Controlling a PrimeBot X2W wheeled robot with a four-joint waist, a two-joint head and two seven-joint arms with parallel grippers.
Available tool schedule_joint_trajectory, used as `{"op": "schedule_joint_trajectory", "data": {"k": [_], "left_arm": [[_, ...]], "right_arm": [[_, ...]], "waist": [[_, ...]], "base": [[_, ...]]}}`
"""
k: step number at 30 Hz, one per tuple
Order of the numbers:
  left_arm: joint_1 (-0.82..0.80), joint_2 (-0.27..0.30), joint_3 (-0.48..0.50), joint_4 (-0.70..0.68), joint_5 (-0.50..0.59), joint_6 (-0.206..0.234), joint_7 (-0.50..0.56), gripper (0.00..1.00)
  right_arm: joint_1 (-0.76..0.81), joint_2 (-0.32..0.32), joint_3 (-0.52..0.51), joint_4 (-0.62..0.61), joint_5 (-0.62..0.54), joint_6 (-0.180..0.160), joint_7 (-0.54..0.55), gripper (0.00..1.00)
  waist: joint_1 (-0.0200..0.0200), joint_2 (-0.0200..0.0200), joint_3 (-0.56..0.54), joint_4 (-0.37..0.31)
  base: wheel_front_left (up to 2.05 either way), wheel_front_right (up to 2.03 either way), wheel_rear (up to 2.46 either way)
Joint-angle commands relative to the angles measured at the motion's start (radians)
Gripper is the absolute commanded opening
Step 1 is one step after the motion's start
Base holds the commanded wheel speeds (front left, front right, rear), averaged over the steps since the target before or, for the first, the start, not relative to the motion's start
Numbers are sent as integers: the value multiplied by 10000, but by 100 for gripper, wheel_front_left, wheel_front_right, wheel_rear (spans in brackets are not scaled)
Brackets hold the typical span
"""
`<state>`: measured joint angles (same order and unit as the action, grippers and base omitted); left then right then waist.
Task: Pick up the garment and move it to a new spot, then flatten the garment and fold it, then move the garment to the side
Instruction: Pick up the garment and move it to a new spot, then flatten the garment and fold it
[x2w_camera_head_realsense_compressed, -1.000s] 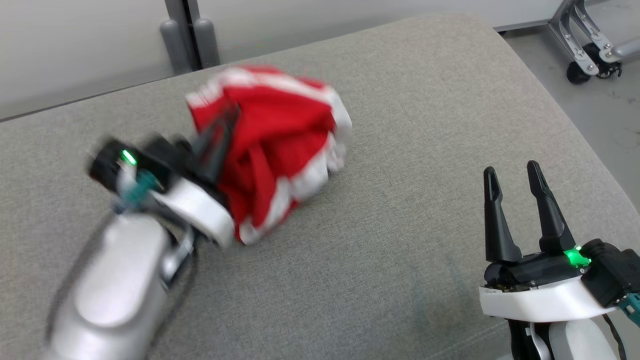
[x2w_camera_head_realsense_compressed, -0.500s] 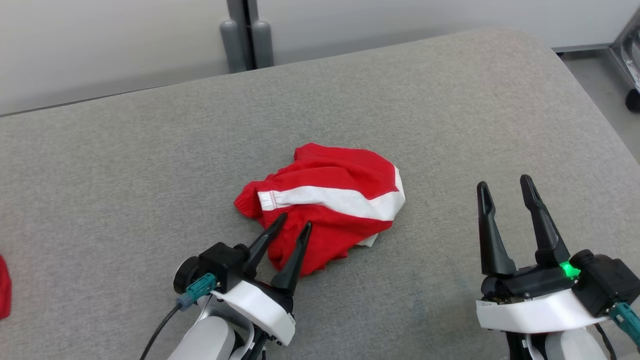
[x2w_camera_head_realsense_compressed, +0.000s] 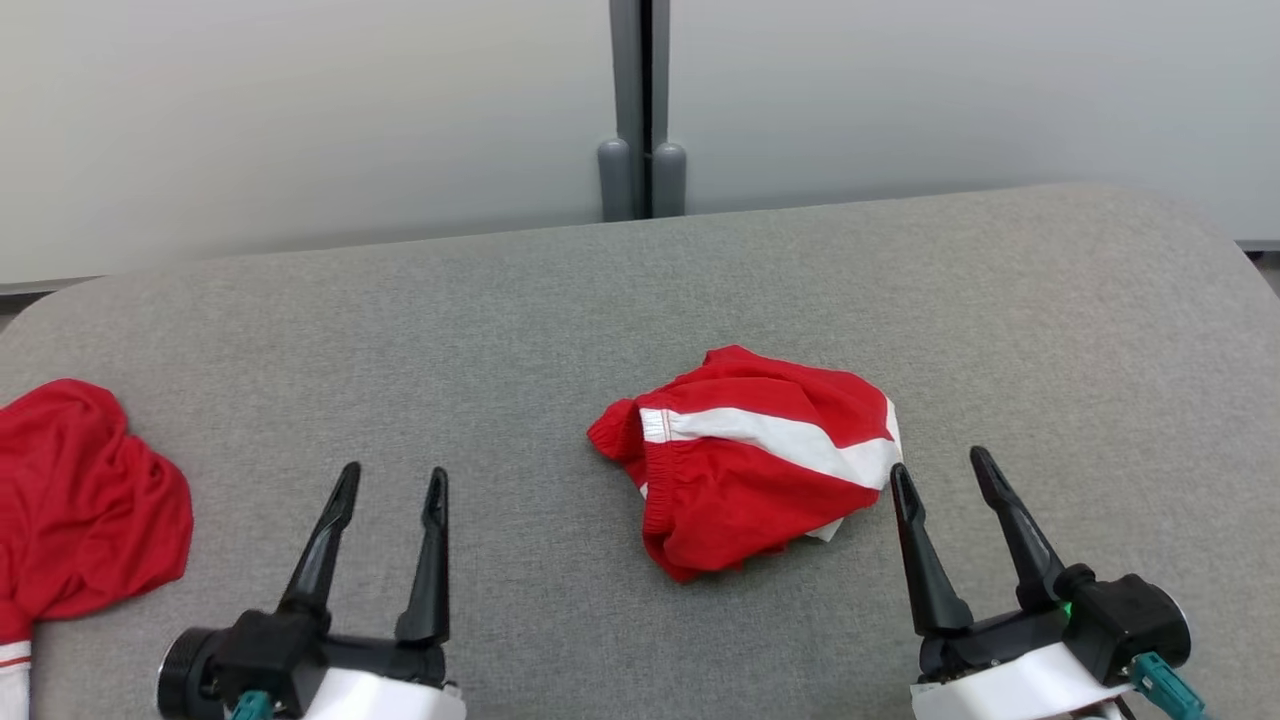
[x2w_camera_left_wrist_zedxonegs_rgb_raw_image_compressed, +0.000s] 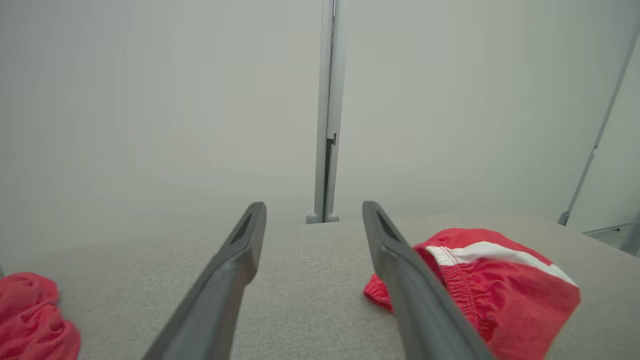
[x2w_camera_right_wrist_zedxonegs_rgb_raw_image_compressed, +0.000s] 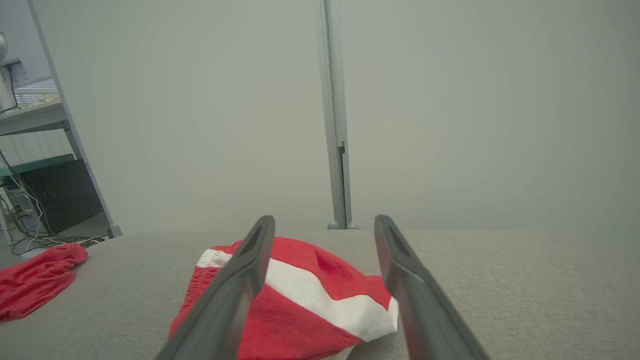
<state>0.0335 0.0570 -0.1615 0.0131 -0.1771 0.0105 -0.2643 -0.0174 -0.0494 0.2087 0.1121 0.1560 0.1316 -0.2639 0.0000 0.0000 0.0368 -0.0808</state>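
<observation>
we see the grey padded bench (x2w_camera_head_realsense_compressed: 700, 300) spread across the head view, with a pale wall and its grey post (x2w_camera_head_realsense_compressed: 640, 100) behind it. the garment (x2w_camera_head_realsense_compressed: 740, 480), red shorts with a white stripe and a gathered waistband, lies in a crumpled heap near the middle of the bench, a little to our right. a second red cloth (x2w_camera_head_realsense_compressed: 80, 500) lies at the bench's left edge, well apart from it.

what has just changed: a second ago the left tool (x2w_camera_head_realsense_compressed: 393, 472) was pinching the garment and carrying it above the bench. half a second ago it was letting go, with the garment already down. now its fingers are spread wide with nothing between them, well to the left of the garment. the right tool (x2w_camera_head_realsense_compressed: 937, 462) is spread as before and holds nothing, its left fingertip just beside the garment's right edge.

we judge the move to a new spot done and flattening next. the heap is bunched, so both tools will likely need to find edges.

we can read no brand, label or writing anywhere.
</observation>
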Motion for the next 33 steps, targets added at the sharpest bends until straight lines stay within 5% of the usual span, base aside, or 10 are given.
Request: {"op": "schedule_joint_trajectory", "data": {"k": [1,7,33], "left_arm": [[153,15,124,-114,93,46,2,100],[1232,-52,829,-503,-31,253,0,100],[1646,-52,269,-160,-180,167,1,100]], "right_arm": [[144,-19,28,12,-62,-17,-8,100],[556,-18,-71,204,-156,-17,-8,100],[939,-19,45,514,-355,-17,-8,100]], "waist": [[0,0,-141,164],[0,0,-349,361],[0,0,-821,414]], "base": [[0,0,0],[0,0,0],[0,0,0]]}}
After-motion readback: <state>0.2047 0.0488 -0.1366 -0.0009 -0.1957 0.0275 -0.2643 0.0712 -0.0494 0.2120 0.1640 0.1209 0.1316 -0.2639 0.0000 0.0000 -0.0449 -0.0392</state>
